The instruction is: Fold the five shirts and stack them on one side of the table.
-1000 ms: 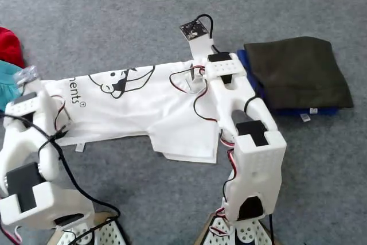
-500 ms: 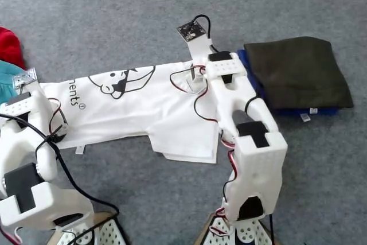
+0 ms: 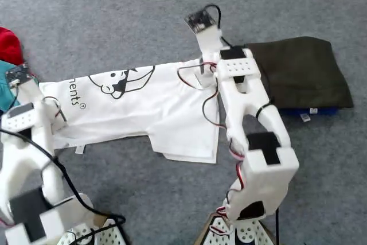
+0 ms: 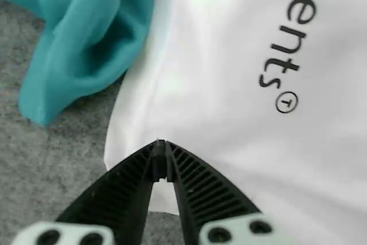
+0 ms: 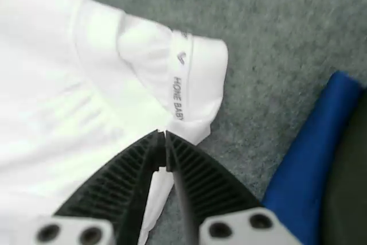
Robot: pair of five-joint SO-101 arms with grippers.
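Five shirts share the grey carpeted table [image 3: 114, 21], and by my count three are not yet folded.

Your main risk is the white cotton T-shirt with black print [image 3: 143, 113]. It lies spread across the middle, with a doubled layer showing along its near right edge. If you pull its two ends unevenly, that layer will likely slide and the fold will come out skewed.

At the far right, the folded dark olive shirt [image 3: 304, 73] lies on the folded blue shirt [image 3: 327, 110], just beside the white shirt's right end. The right arm runs close by that stack's left edge, so a swing to the right could knock the pile askew.

At the left edge, the crumpled teal shirt [image 4: 86, 32] touches the white shirt's left end, and the red shirt [image 3: 8, 44] lies just beyond it, farther away. Drag the white cloth leftward and you may catch the teal fabric and carry it along.

The left gripper [image 4: 160, 144] has its jaws pressed together at the white shirt's left edge. The cloth lies flat below the tips, so I judge it shut on nothing. The right gripper [image 5: 161, 136] is likewise closed, at the collar end beside the neck label. Both look empty. A sharp tug could slip either one free and drop that end in a heap.
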